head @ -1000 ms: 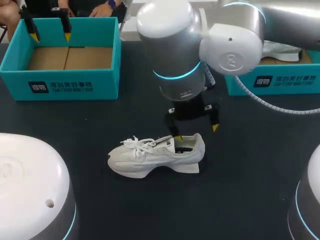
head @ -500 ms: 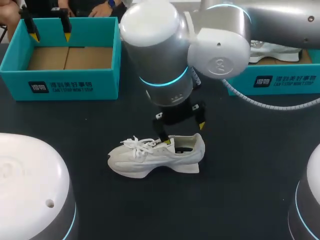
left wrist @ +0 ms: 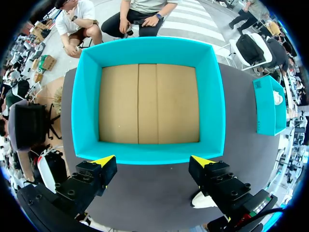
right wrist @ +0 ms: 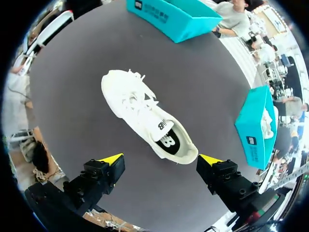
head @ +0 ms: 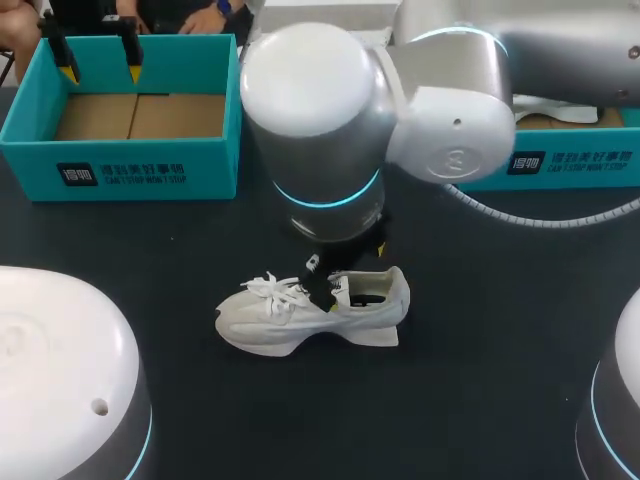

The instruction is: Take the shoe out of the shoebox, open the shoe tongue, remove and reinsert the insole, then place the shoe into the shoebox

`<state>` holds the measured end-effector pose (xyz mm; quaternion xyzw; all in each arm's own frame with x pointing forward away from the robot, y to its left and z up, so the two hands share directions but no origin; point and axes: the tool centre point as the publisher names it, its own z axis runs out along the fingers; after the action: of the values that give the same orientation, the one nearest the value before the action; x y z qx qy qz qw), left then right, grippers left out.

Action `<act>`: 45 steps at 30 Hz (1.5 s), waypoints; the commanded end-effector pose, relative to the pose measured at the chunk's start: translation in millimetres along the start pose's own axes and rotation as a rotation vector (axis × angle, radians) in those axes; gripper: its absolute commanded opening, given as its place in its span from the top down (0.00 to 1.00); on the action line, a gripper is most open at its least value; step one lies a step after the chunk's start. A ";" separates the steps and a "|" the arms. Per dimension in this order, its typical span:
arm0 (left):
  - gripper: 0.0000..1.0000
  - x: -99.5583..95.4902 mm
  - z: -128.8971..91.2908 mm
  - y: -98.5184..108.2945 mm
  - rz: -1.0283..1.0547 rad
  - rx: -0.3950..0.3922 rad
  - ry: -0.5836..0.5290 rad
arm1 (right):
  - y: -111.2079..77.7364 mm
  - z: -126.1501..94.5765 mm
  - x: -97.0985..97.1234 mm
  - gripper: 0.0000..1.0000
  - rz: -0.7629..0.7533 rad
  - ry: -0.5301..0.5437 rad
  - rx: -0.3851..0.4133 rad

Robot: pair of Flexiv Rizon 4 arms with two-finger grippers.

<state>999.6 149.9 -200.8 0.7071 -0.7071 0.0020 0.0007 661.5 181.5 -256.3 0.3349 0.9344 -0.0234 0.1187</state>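
Shoe (head: 310, 310) is out of the shoebox (head: 120, 165): it lies on its sole on the dark table (head: 480, 380), well apart from the box, whose cardboard floor is bare. Right gripper (right wrist: 161, 159) hangs over the heel end, fingers spread wide and grasping nothing. In the head view its tips are mostly hidden under the wrist, so I cannot tell whether they touch the collar. Left gripper (head: 100, 60) is parked at the shoebox's far rim, likewise released and empty. Laces look done up and the insole (right wrist: 166, 137) sits inside the shoe. Judgement: only the take-out step is done, while tongue, insole out and back, and re-boxing remain. Print: logo patch and dark lettering on the shoebox front, the same on a second teal box (head: 560, 165), and bold white marks on the insole, none transcribed.
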 end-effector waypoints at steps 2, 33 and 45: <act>0.00 0.0 -0.1 0.0 0.000 -0.001 -0.001 | -4.0 2.5 -3.8 0.00 -0.556 0.022 -0.077; 0.00 0.0 -0.1 0.0 0.000 -0.001 -0.001 | -78.1 20.5 -55.0 0.00 -0.553 0.462 -0.942; 0.00 0.0 -0.1 0.0 0.000 -0.001 -0.001 | -83.8 29.7 -57.5 0.00 -0.526 0.404 -0.902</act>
<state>999.6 149.9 -200.7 0.7071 -0.7071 0.0020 0.0006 663.1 95.5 -271.3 0.0194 0.9869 0.1513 0.0515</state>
